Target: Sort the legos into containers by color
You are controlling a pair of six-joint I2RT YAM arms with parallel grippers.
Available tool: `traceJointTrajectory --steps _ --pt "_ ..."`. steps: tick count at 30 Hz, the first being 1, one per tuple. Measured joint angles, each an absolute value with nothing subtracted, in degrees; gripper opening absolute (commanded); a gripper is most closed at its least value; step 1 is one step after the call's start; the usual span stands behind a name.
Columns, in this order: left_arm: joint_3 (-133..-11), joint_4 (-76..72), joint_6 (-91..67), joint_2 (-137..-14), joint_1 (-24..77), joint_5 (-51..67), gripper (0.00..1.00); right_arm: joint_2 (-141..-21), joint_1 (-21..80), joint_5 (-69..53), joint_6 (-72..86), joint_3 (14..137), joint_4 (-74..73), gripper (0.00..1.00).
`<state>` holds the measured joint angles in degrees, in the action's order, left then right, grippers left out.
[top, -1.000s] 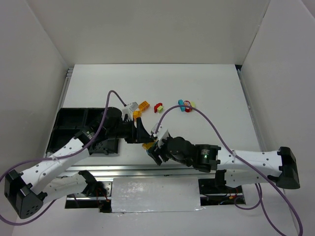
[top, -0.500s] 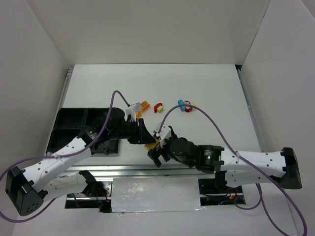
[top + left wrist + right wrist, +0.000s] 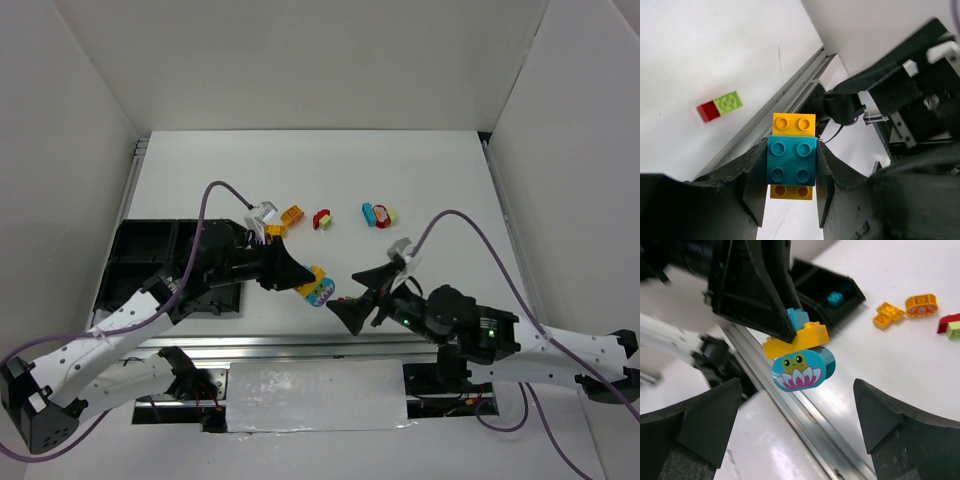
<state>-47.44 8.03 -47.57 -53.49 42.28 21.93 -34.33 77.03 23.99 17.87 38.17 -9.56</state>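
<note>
2 fingers point(image 3: 756, 185) of the left gripper point(image 3: 790, 187) are clamped on the sides of a yellow-and-cyan stack point(image 3: 800, 337), which is held off the table point(image 3: 450, 180) between the arms, just right of the tray point(image 3: 135, 250). Right gripper point(image 3: 362, 294): jaws spread wide, nothing in them, facing the stack but apart from it.

Judgement: the stack has 2 colours, so it needs splitting before any drop. I'd bring the right gripper in square on the lily-printed cyan block point(image 3: 802, 371) underneath, close fully, then peel rather than yank.

Versus 1 s ago: the right gripper was up against the stack and has since backed off toward its base.
</note>
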Motion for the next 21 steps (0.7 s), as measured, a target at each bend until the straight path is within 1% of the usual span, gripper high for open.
traceJointTrajectory --steps 5,7,10,14,19,21 --pt "-44.9 1.8 -46.3 -49.7 42.3 24.0 0.00 -23.2 76.7 23.7 27.7 32.2 -3.6 1.00" --pt "-43.9 -1.7 -46.3 -48.5 42.3 26.0 0.00 -21.7 76.7 22.6 30.5 30.7 -1.7 1.00" --pt "-43.0 -6.4 -46.5 -47.4 42.3 29.5 0.00 -21.8 76.6 20.9 33.4 30.2 0.2 0.99" --pt "-42.7 -10.2 -46.4 -46.3 42.3 33.1 0.00 -22.5 76.6 19.5 35.3 30.1 3.9 0.94" --pt "-40.8 -14.3 -46.7 -43.8 42.3 35.3 0.00 -24.8 76.6 19.2 37.4 26.5 14.1 0.88" --pt "-40.7 -15.0 -46.7 -43.4 42.3 35.6 0.00 -28.1 76.6 18.8 38.1 25.7 17.5 0.85"
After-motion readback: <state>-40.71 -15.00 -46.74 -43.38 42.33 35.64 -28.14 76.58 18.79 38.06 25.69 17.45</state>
